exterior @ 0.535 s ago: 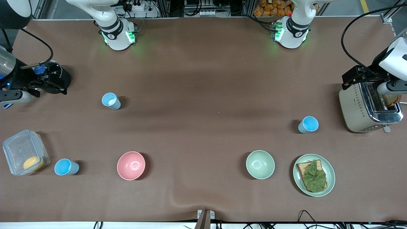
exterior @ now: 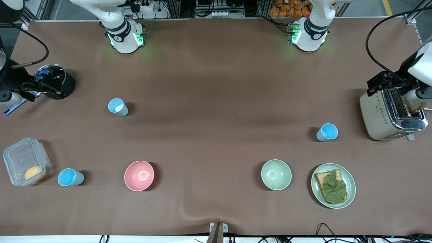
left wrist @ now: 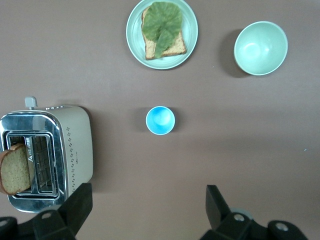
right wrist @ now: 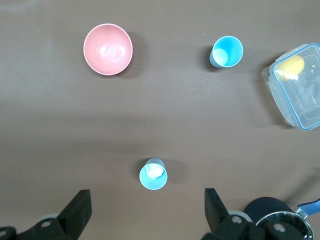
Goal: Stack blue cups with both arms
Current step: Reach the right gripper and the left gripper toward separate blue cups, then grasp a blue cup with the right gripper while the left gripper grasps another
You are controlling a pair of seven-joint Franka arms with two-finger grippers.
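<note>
**A:** What sits nearest the front camera?

**B:** A pale green plate (exterior: 349, 194) with a slice of toast (exterior: 329, 179) under a lettuce leaf (exterior: 334, 188). Beside it stands the pale green bowl (exterior: 276, 174). Further toward the right arm's end are the pink bowl (exterior: 139, 175), the first sky blue cup (exterior: 70, 177), and a clear lidded box (exterior: 20, 158) with something yellow inside.

**A:** And the other cups?

**B:** The second sky blue cup (exterior: 327, 132) stands upright farther back, near a cream toaster (exterior: 378, 114), apart from it. A slice of bread (left wrist: 15, 167) sticks up from one slot. The pale grey-blue cup (exterior: 117, 107) stands farther back again, toward the right arm's end and well apart from both sky blue ones. All three are mouth up on the worktop (exterior: 216, 84), none inside another.

**A:** Any writing?

**B:** There is a small mark beside the toaster's slots, too small to read.

**A:** The hands?

**B:** The left hand (left wrist: 147, 210) hangs in the air over the toaster's end of the worktop, fingers (left wrist: 75, 207) spread wide, holding nothing. The right hand (right wrist: 146, 210) is up over the right arm's end, beside a black pot (exterior: 57, 82), also spread wide with nothing between the fingers. The pale grey-blue cup shows between them in its wrist view.
</note>
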